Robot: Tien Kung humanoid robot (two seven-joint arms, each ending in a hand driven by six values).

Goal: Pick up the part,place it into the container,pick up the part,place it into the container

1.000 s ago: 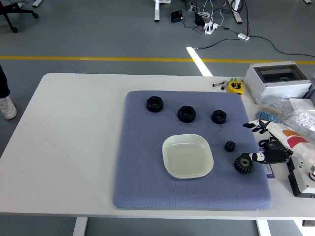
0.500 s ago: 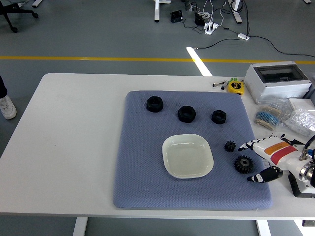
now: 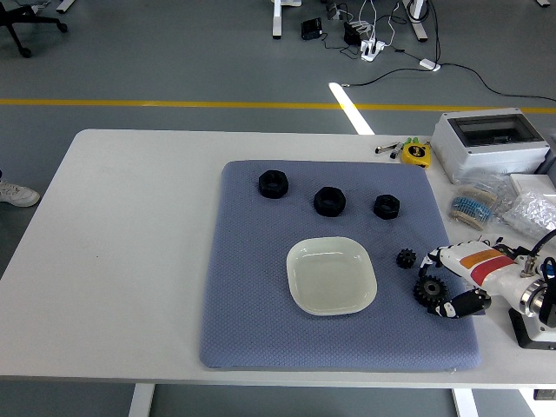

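One gear lies flat, axis upward, between open right hand fingers.

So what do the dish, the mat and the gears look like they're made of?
Dish: pale, smooth and glossy, likely plastic or glazed ceramic; it shows soft highlights.
Mat: blue-grey with a fine dimpled weave, probably fabric or foam.
Gears: matte black and toothed, plastic or dark metal; cannot tell which.

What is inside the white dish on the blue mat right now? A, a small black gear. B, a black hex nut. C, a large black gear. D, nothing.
D: the white dish shows only its bare inner surface, while both gears and all three hex nuts lie outside it on the blue mat.
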